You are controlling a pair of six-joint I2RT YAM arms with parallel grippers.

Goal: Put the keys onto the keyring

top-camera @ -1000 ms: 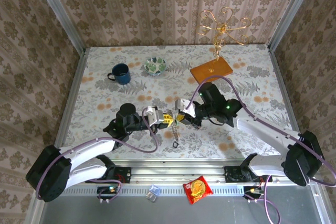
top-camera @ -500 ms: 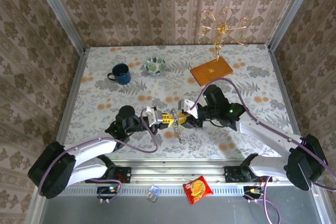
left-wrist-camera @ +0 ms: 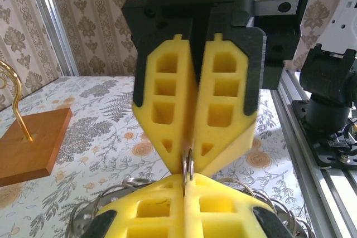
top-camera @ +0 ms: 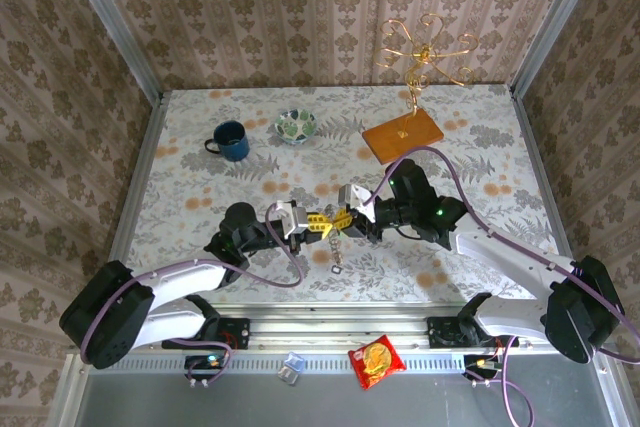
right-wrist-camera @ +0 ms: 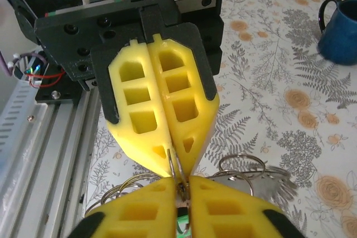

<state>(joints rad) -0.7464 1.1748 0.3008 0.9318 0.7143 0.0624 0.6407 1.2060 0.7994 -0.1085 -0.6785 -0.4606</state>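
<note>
Enclosing the floral-print table, patterned walls rise.

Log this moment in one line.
left gripper: shut on silver metal keyring | right gripper: shut on same keyring | position: tip to tip above patterned table

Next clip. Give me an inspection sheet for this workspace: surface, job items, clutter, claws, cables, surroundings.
Surface: floral-patterned table, no spills seen.
Job's things: keyring pinched between both claws above the table; a bit of the green key peeks out below it.
Clutter: blue mug, small bowl and gold wire stand on a wooden base at the far side; snack packet on the near rail.
Claws: left claw shut on the keyring; right claw shut on it too, tip to tip.
Cables: purple cables loop along both arms.
Surroundings: patterned walls on three sides.
</note>
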